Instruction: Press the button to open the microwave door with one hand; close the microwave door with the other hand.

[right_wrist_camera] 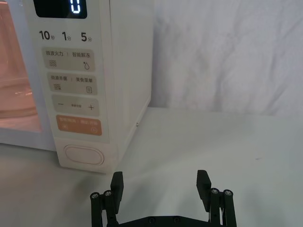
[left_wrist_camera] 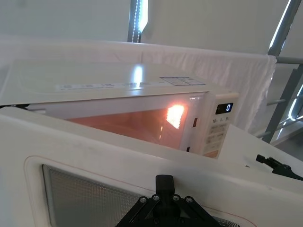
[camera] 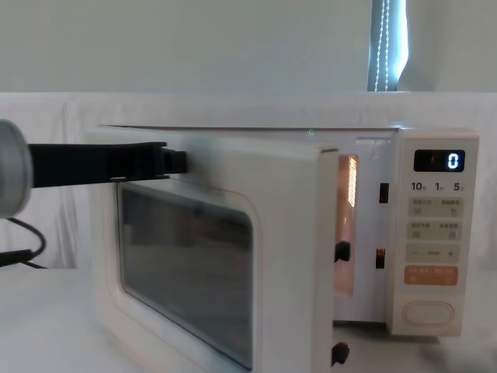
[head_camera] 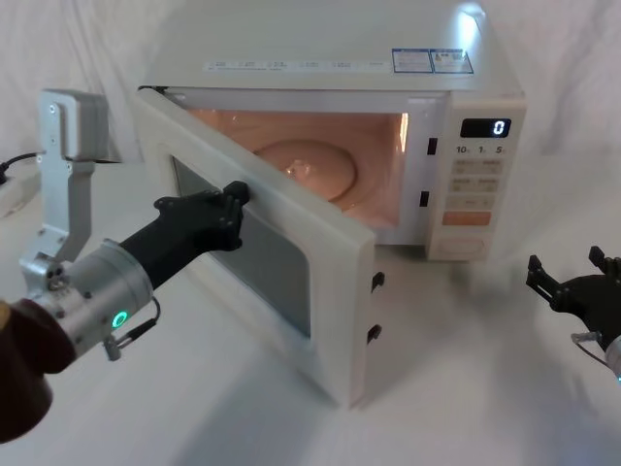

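Closing step: the left gripper (head_camera: 240, 193), its jaws together, is pressing on the microwave door (head_camera: 291, 254) — standing half open beside the lit cavity. Push steadily toward the latch side. The right gripper (right_wrist_camera: 160, 184), jaws apart, is resting near the button (right_wrist_camera: 84, 154).

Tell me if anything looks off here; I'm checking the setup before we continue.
Nothing stands out. The microwave door is partly open by design, the left gripper against its outer face. The right gripper sits open off to the right of the button. No spills or damage show.
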